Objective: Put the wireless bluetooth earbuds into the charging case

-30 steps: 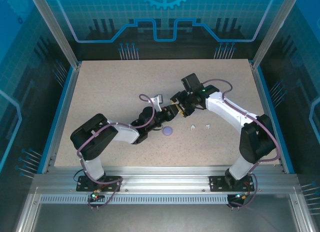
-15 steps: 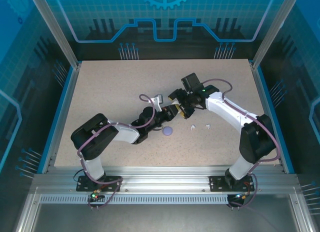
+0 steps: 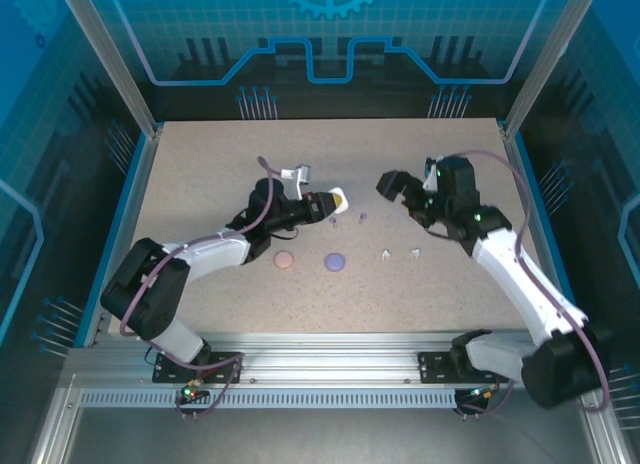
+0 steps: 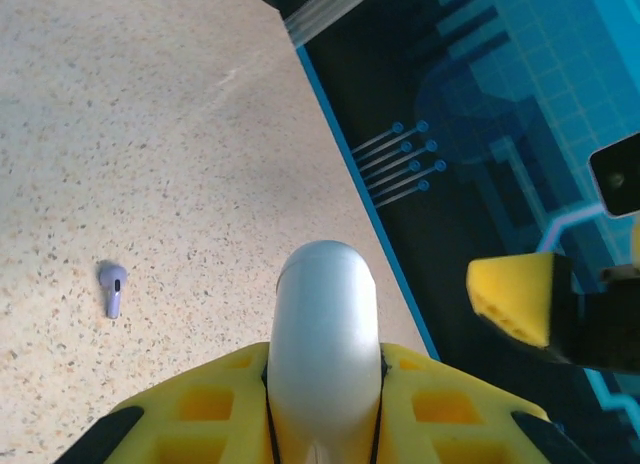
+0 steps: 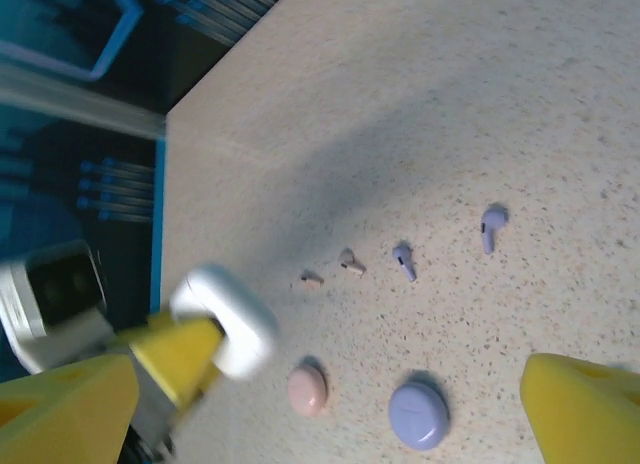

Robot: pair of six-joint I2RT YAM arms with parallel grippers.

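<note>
Because the left gripper (image 3: 335, 199) is clamped on the white charging case (image 4: 323, 334), we judge it is steadying that case for loading. On the table (image 3: 200, 184) near it lie the pink case (image 3: 284, 260), the purple case (image 3: 335, 262) and the loose earbuds (image 5: 403, 259). The right gripper (image 3: 403, 197) hovers beyond them, jaws wide and empty, free to pick one up.

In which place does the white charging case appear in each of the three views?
Top external: table middle, in the left gripper, the white charging case.
Left wrist: bottom centre.
Right wrist: lower left.
Shared landmark: the yellow fingers clamped on it.
</note>
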